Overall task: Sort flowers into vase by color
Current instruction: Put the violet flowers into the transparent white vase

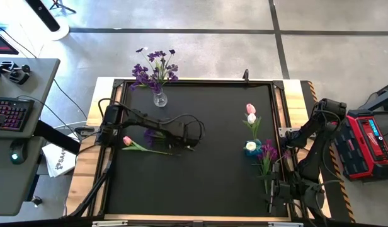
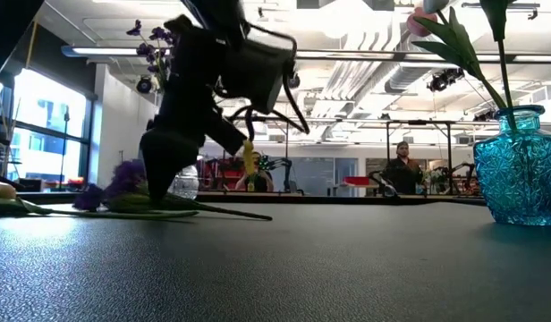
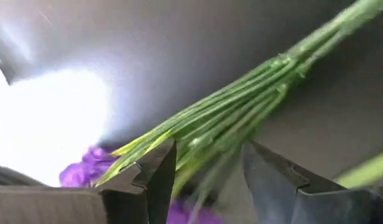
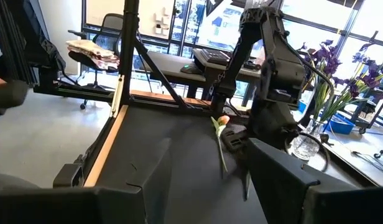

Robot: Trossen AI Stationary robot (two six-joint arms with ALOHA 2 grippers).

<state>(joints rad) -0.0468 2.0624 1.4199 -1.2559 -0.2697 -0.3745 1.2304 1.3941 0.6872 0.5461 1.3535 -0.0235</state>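
Pink tulip lies on mat at left, purple spray w/ it. Left gripper down over spray stems, fingers open astride them, prob. not yet touching; close square on bundle, lift clear, carry to clear vase. Right gripper parked near table's right edge.

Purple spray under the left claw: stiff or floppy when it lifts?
Probably floppy: the purple spray is a bundle of thin green stems, lying flat on the table, so the blossom end would likely droop. Likely light for its length. The stems sit between the left claw fingers, which are open; the smooth strands may splay or slip unless pinched together.
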